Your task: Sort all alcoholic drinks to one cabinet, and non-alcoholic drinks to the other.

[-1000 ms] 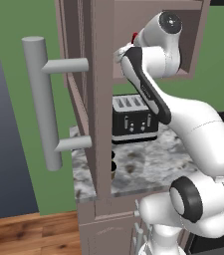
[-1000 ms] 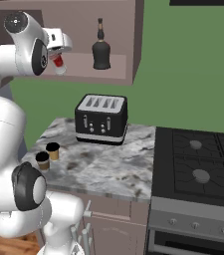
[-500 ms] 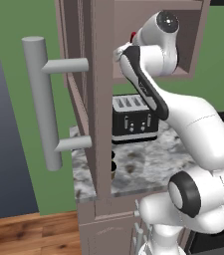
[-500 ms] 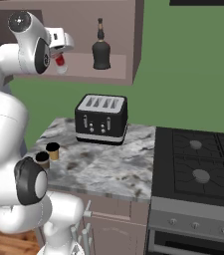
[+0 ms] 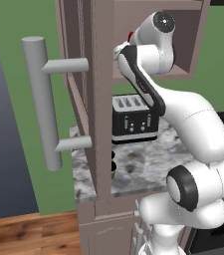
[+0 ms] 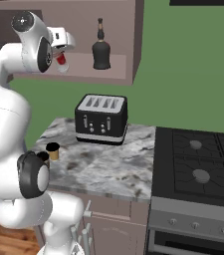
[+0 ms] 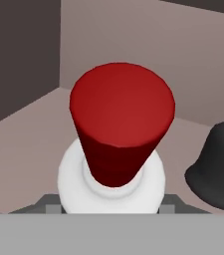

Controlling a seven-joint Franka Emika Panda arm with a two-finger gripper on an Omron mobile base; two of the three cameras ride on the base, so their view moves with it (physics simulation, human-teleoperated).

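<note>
The arm is glossy white with rounded, bulbous links, dark grey joint rings and black round end caps.

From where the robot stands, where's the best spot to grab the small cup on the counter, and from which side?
Probably around the cup's tan sides, below the black top, coming straight down. It stands upright near the counter's front left edge, clear of the toaster.

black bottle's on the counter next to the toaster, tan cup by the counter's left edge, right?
Not quite. The black bottle stands on the shelf of the open wall cabinet, above the toaster, not on the counter; the right base view shows it. The tan cup is indeed by the counter's left edge.
</note>
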